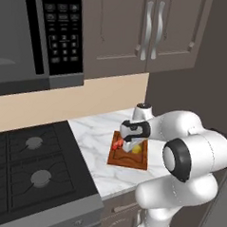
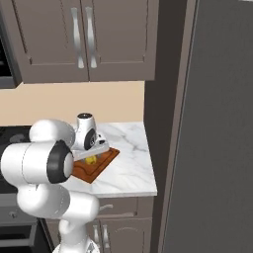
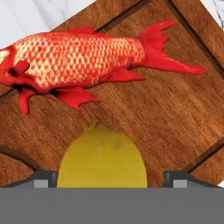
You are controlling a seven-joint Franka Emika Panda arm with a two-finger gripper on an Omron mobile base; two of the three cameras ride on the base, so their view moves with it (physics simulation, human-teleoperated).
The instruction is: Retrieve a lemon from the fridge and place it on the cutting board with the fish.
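Arm folded low over marble counter (image 1: 97, 138), hand angled down at cutting board (image 1: 129, 158). Pincer (image 3: 111, 179) jaws apart, tips either side of lemon (image 3: 102, 161), gap visible both sides. Lemon rests on board, dull yellow, pointed end toward fish (image 3: 83, 54). Fish red-orange, scaled, lies on same board just beyond lemon, not touching. Fridge (image 2: 217, 128) right of counter, shut.

Marble bench (image 1: 97, 138) beneath brown-grey wall cabinets (image 1: 139, 31) with long silver handles (image 1: 154, 30). Dark microwave (image 1: 39, 34) at far left above black stove (image 1: 31, 172) with two round burners. Beige backsplash (image 1: 87, 99) behind. Lower cabinets (image 2: 123, 232) below the bench.
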